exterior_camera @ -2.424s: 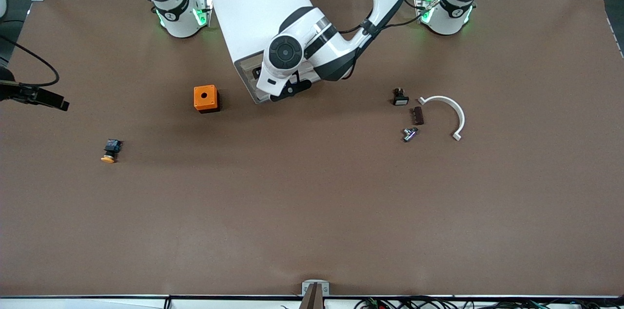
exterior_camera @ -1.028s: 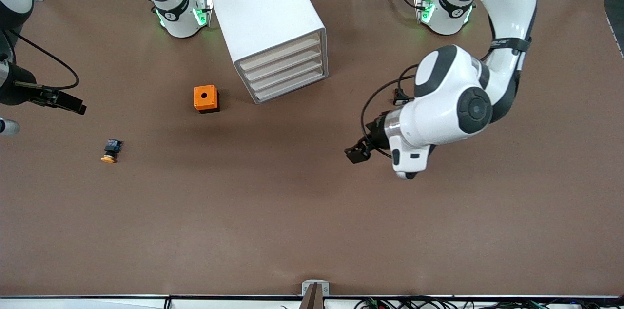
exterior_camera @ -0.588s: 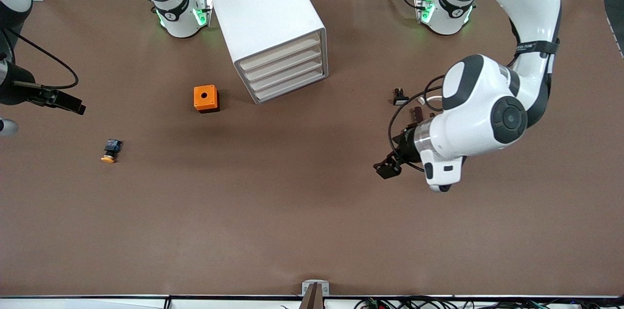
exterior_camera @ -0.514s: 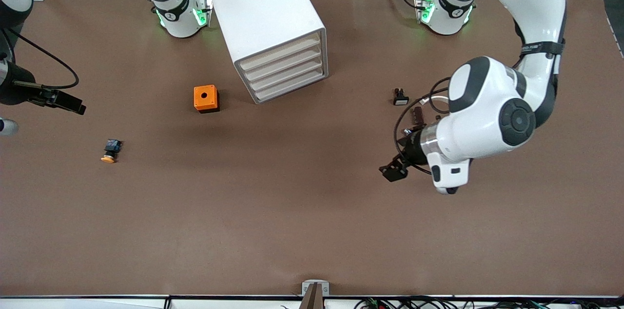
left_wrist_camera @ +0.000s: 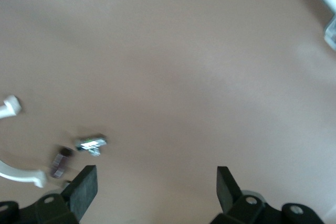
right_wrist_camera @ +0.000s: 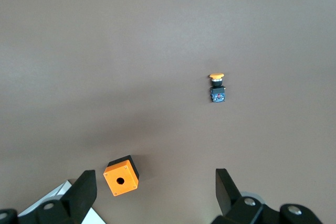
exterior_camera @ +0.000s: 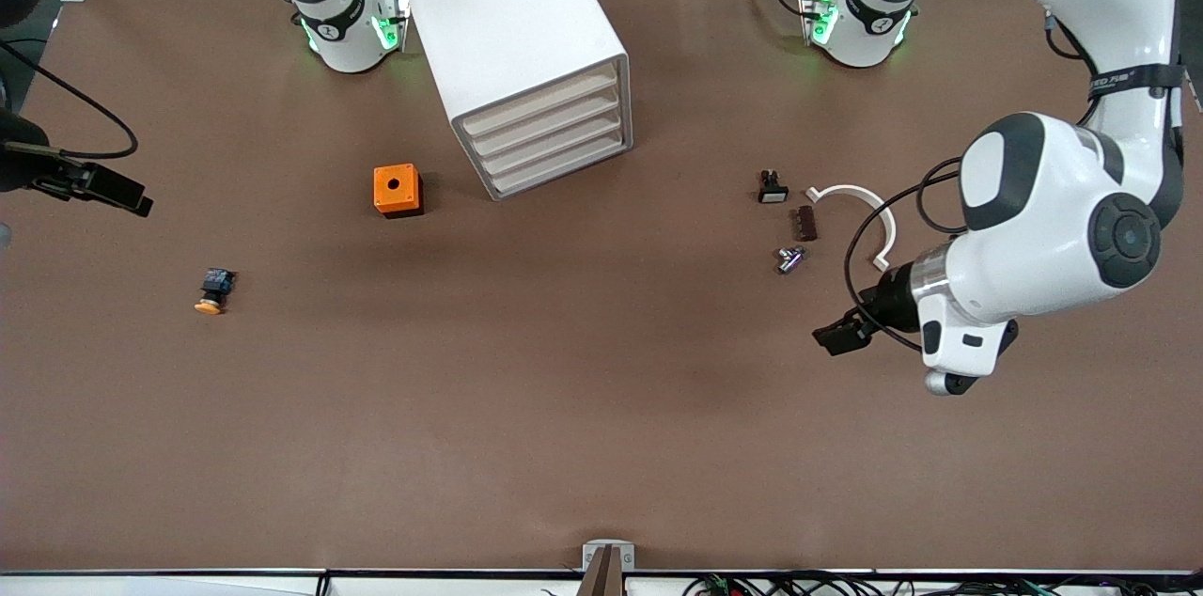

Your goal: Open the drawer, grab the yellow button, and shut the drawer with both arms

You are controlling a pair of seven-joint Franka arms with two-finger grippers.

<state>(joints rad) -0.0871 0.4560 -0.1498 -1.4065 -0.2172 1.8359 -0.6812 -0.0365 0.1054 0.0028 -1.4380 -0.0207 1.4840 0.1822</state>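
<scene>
The white cabinet (exterior_camera: pixel 512 32) stands near the robots' bases, and its top drawer (exterior_camera: pixel 540 103) sits flush like the three below it. The orange-capped button (exterior_camera: pixel 212 290) lies on the brown table toward the right arm's end, nearer the front camera than the orange cube. It also shows in the right wrist view (right_wrist_camera: pixel 216 88). My right gripper (exterior_camera: pixel 117 195) is open and empty, high above the table at that end. My left gripper (exterior_camera: pixel 839 336) is open and empty, over bare table near the small parts; its fingers (left_wrist_camera: pixel 84 192) hold nothing.
An orange cube with a hole (exterior_camera: pixel 397 190) sits beside the cabinet and shows in the right wrist view (right_wrist_camera: pixel 121 176). Toward the left arm's end lie a black button with a white cap (exterior_camera: pixel 772 189), a brown piece (exterior_camera: pixel 805 223), a metal part (exterior_camera: pixel 790 258) and a white curved piece (exterior_camera: pixel 877 203).
My left arm has swung away from the cabinet's front toward its own end of the table, leaving all drawers flush. My right gripper has shifted slightly high above the table.
</scene>
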